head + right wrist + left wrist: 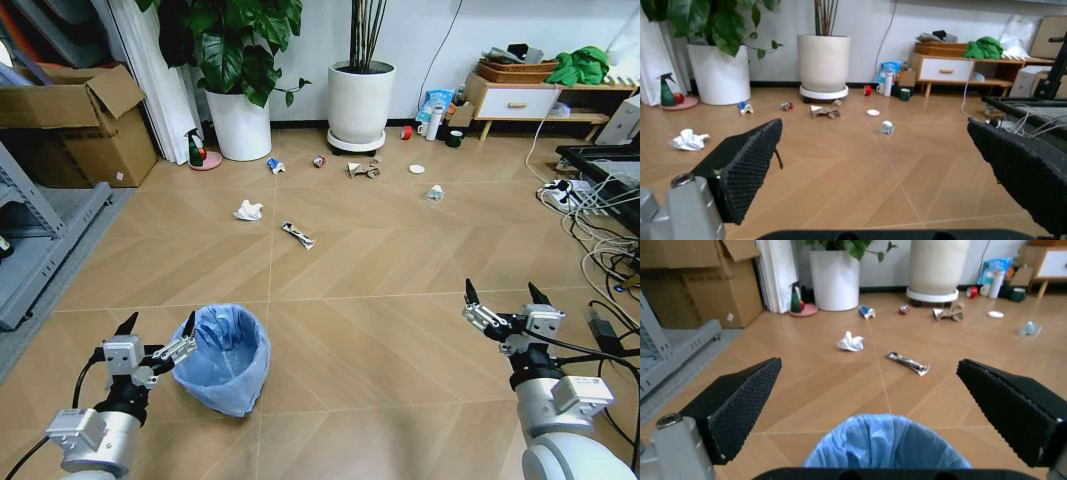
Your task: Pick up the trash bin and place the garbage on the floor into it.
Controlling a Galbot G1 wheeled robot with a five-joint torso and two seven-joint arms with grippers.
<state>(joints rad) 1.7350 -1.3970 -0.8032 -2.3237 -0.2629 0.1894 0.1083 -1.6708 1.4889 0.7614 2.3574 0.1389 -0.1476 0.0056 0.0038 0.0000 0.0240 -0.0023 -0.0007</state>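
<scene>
The trash bin (228,358), lined with a crinkly light-blue bag, stands on the chevron wood floor (380,260) at the near left; its rim (887,442) lies just below my open left gripper (870,390). The left gripper (158,328) hovers at the bin's left edge, touching nothing. My right gripper (507,294) is open and empty over bare floor at the near right. Garbage lies farther off: crumpled white paper (248,210), a flattened wrapper (298,235), a blue can (275,165), a red can (319,160), cardboard bits (362,169), a white lid (416,169) and a crushed cup (434,193).
Two white planters (360,103) (240,122) stand at the back wall, with a green spray bottle (194,148) beside the left one. Cardboard boxes (85,120) and a grey rack (40,235) line the left. Cables and a power strip (585,215) crowd the right; a low cabinet (520,100) stands back right.
</scene>
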